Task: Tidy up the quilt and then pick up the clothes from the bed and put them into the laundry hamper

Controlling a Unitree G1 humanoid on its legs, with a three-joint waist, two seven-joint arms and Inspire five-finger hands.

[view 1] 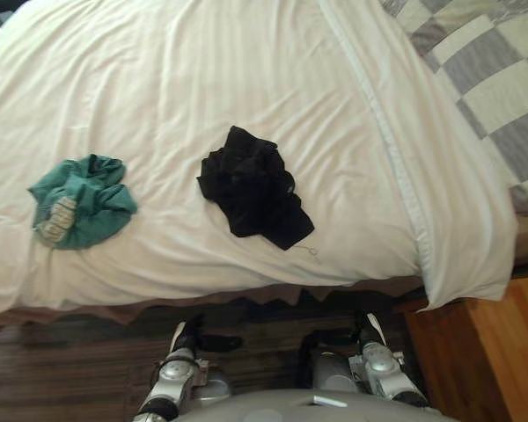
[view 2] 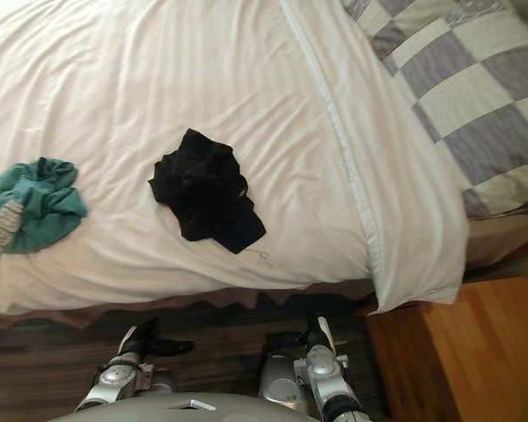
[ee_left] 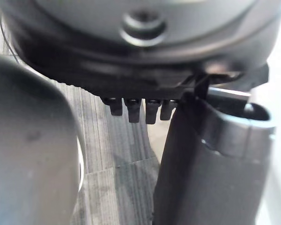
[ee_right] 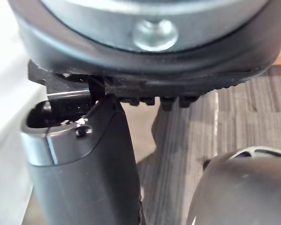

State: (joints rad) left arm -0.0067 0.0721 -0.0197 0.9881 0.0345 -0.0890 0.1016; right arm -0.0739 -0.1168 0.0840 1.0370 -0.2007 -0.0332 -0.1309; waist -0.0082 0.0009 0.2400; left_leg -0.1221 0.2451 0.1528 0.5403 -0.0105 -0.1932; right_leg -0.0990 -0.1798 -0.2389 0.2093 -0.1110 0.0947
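Head-camera views, supplemented by two wrist views. A white, faintly striped quilt (view 1: 246, 70) lay spread fairly flat over the bed (view 1: 246, 297), with shallow creases across it and one corner hanging over the bed's near edge on the robot's right. Two task garments rested on the quilt, well apart from each other. A crumpled black cloth garment (view 1: 251, 185) sat near the middle, and a thin loose thread lay just beside its near corner. A bunched teal-green cloth garment (view 1: 79, 200) with a pale patch lay towards the robot's left. A grey-and-cream checked cover (view 2: 475, 97) showed beyond the quilt's right border. An orange-brown wooden cabinet top (view 2: 458, 352) stood just beside the bed's right corner, over a dark plank floor (view 1: 62, 369).

The left robot hand (view 1: 207, 340) and the right robot hand (view 1: 334, 338) hung low in front of the bed's near edge, apart from both garments and from the quilt. In the wrist views the left fingers (ee_left: 133, 110) and the right fingers (ee_right: 166, 102) appeared loosely extended above the floor, and neither robot hand held anything.
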